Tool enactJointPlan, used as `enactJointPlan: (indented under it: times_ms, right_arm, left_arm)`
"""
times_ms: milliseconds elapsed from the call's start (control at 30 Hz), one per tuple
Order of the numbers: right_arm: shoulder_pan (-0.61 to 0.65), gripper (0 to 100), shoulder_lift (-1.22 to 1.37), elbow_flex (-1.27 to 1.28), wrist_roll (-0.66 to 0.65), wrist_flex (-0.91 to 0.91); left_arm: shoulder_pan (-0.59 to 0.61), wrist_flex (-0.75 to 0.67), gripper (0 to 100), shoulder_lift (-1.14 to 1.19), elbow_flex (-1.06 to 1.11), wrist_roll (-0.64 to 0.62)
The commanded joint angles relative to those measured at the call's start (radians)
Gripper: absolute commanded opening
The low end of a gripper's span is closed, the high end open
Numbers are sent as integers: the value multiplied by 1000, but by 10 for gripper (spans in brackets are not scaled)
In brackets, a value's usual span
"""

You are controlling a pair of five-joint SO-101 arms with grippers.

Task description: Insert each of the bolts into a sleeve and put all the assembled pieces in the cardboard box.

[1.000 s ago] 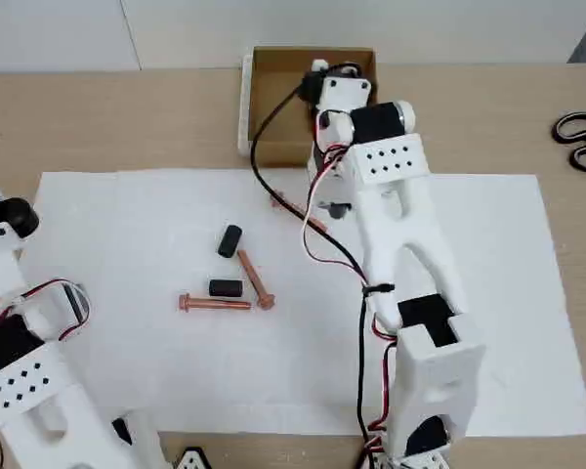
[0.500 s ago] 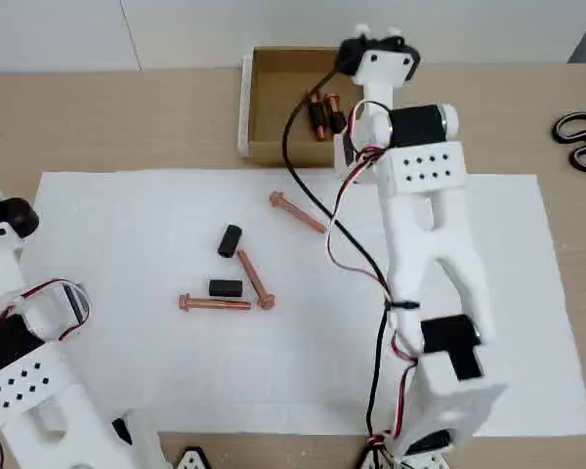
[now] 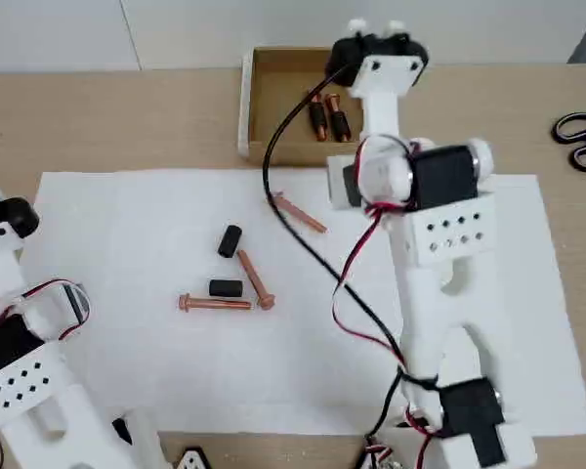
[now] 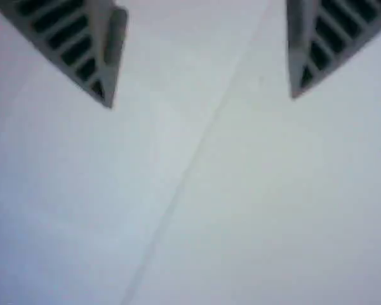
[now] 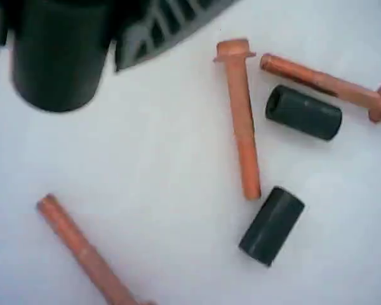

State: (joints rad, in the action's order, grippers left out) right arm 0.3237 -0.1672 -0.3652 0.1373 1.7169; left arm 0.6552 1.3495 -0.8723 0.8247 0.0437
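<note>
Right gripper [image 5: 62, 38] clamps a black sleeve [image 5: 57, 73] above the paper [image 5: 152, 165]. Left gripper [image 4: 200, 100] is wide open and empty. Loose bolts [image 5: 242, 121] lie left of the right gripper, near side of the cardboard box [image 3: 283, 154]. Risk: a tilted sleeve jams on a bolt tip.

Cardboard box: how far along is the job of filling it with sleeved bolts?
Done: two sleeved bolts lie in the cardboard box. In hand: a black sleeve in the right gripper; the left gripper has open jaws over the paper. To do: three bare bolts and two loose sleeves on the paper.
</note>
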Motion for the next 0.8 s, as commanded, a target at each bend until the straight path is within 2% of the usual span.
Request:
enactJointPlan:
  times_ms: [0, 100, 200, 367, 533, 767]
  right_arm:
    - [33, 4, -176, 117, -11, 7]
    - [30, 4, -260, 233, -8, -35]
    - [-25, 4, -300, 374, -8, -170]
    - [-76, 4, -334, 713, -8, -541]
    - [-73, 4, -337, 1043, -6, -934]
    - [-68, 4, -337, 1277, -6, -1250]
  left_arm:
    - [-5, 2, 173, -18, -4, -6]
    - [-6, 0, 173, -17, -4, -6]
    - [-31, 0, 173, -15, -4, -6]
    - [-103, 0, 173, -17, -4, -6]
    - [-120, 0, 173, -15, -4, -6]
    - [-118, 0, 173, -14, -4, -6]
